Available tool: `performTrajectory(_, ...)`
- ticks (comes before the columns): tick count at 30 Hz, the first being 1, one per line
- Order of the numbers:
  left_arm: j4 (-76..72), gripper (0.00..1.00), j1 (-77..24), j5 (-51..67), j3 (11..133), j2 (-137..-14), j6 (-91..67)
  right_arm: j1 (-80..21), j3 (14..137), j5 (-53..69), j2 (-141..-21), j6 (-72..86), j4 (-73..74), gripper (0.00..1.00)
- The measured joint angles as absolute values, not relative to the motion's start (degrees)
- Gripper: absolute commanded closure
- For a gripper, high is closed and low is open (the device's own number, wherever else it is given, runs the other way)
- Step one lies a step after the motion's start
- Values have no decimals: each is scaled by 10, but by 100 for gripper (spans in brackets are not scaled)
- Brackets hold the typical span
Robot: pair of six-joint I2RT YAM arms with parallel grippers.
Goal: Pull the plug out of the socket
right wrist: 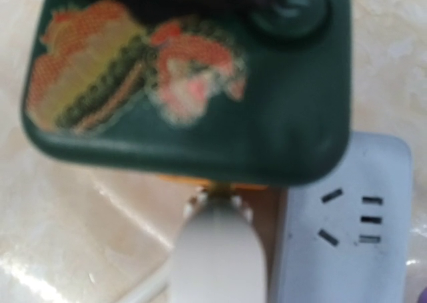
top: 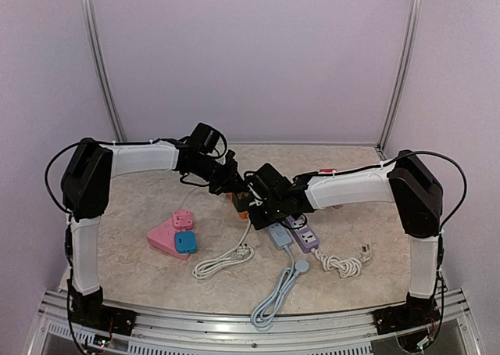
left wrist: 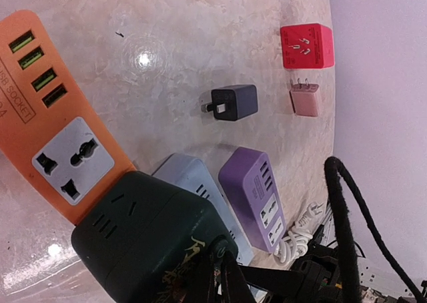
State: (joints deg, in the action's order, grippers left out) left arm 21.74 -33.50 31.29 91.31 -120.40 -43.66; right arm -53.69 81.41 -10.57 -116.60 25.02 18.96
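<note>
The marbled desk (top: pixel 141 206) is seen from above, with both arms bent inward until they meet over its middle. An orange power strip (left wrist: pixel 60 136) is laid flat there, flanked by a pale blue strip (left wrist: pixel 193 176) and a purple strip (left wrist: pixel 257 196). The dark green plug (left wrist: pixel 147 243), a blocky adapter with a printed face, is seated in the orange strip's near end. The right claw (top: pixel 259 201) appears to be pinched on the white cord at the orange strip's end, though only one dark finger is shown in the blurred wrist view. The left claw (top: pixel 229 184) is held just beside the strip, and its spread cannot be told. Farther off, a red cube adapter (left wrist: pixel 307 46), a black charger (left wrist: pixel 233 103) and a pink charger (left wrist: pixel 305 97) are scattered.
</note>
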Motion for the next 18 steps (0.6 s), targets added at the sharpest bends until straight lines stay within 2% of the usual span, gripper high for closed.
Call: performTrajectory(18, 172, 94, -340, 328, 890, -1202, -444, -540, 781, -122, -1144, 258, 181, 99)
